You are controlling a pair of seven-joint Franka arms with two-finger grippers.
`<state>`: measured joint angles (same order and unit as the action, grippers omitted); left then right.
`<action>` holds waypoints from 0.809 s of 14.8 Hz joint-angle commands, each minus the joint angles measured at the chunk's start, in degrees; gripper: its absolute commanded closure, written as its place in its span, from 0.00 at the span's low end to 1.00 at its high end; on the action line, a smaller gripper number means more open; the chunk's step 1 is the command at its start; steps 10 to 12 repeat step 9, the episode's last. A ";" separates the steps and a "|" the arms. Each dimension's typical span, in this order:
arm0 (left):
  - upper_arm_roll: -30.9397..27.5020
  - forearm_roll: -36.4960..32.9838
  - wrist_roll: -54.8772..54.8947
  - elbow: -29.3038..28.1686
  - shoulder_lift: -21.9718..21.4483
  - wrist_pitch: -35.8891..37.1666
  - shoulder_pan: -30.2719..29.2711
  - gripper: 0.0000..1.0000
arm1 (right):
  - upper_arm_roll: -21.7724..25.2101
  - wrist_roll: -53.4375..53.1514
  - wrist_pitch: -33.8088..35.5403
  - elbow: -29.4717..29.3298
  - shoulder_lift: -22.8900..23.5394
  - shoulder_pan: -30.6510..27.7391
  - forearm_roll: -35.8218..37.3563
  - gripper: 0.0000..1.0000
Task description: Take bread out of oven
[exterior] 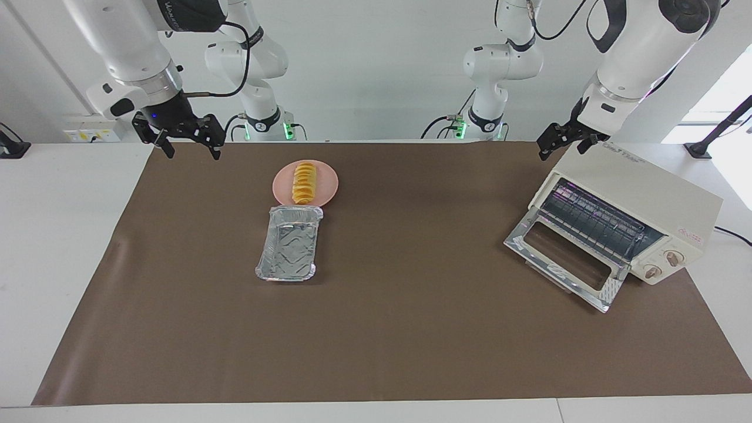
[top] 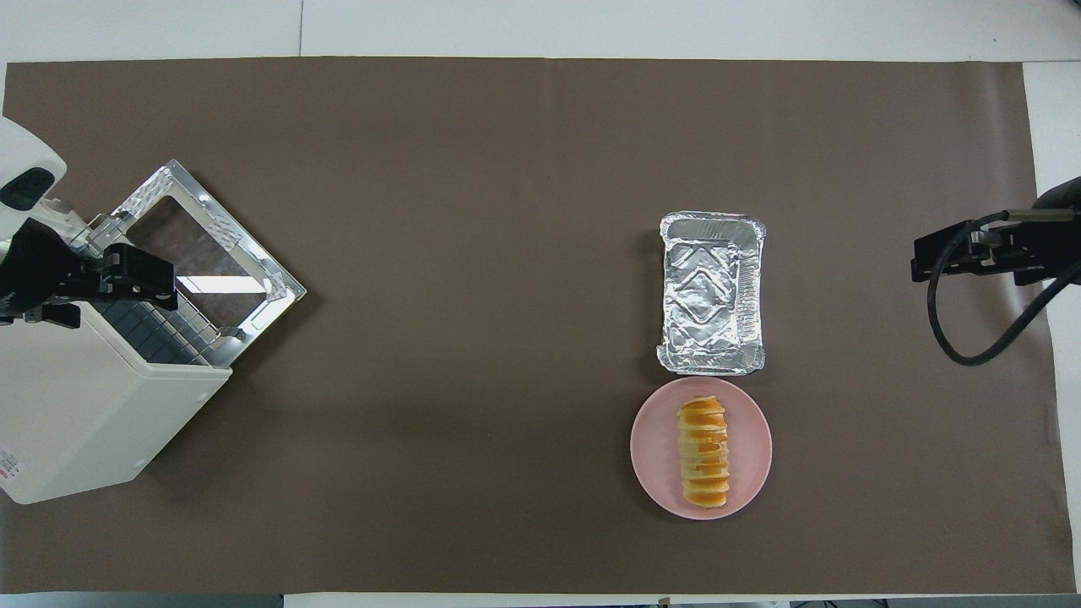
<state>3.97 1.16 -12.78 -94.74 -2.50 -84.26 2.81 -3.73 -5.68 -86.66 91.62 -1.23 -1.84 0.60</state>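
The bread (exterior: 304,182) lies on a pink plate (exterior: 329,189), nearer to the robots than the foil tray; it also shows in the overhead view (top: 703,453). The cream-white oven (exterior: 643,191) stands at the left arm's end of the table with its glass door (exterior: 564,258) dropped open and its wire rack bare. In the overhead view the oven (top: 93,405) shows no bread inside. My left gripper (exterior: 562,151) hangs open and empty over the oven's top edge. My right gripper (exterior: 191,151) hangs open and empty over the mat's edge at the right arm's end.
An empty silver foil tray (exterior: 289,244) lies beside the plate, touching its rim, farther from the robots. A brown mat (exterior: 411,329) covers the table. The right arm's black cable (top: 971,338) loops over the mat.
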 commanded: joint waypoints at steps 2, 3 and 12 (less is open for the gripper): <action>-0.01 0.51 0.13 -0.62 -0.84 -0.56 -0.26 0.00 | -0.40 1.64 0.35 0.67 0.00 -0.89 0.63 0.00; -0.01 0.51 0.13 -0.62 -0.84 -0.56 -0.26 0.00 | -0.40 1.64 0.35 0.67 -0.09 -0.89 0.63 0.00; -0.01 0.51 0.13 -0.62 -0.84 -0.56 -0.26 0.00 | -0.40 1.47 0.35 0.58 -0.26 -1.50 0.89 0.00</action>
